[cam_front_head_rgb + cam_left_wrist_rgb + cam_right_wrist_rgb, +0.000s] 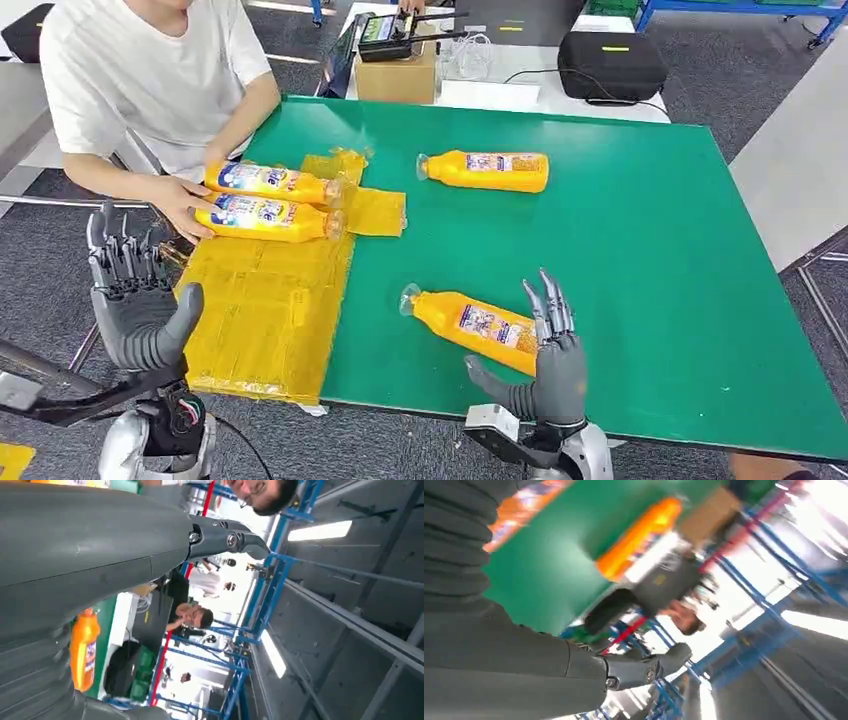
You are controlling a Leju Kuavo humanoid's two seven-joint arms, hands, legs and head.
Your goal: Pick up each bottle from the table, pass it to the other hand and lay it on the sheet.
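Bottle (475, 326), nearest one: lies on its side on the green tabletop (640, 250), cap toward the sheet, base end just at the right hand (548, 372). R hand: fingers spread and upright, thumb out, holds nothing; whether it touches the bottle, can't tell. L hand (135, 300): released too, fingers up, raised beside the yellow sheet (265, 310).

Handling, judged: smooth orange plastic, rounded body, glossy label, so prob. slippery and apt to roll. Looks full, so moderate wt. Walls stiff enough; best hold across mid-body at the label, not the narrow neck.

Second bottle (485, 170) farther back on the tabletop. Two bottles (265, 200) lie on the sheet's far end under a person's hand (185, 205). Sheet: thin, crinkly, soft.
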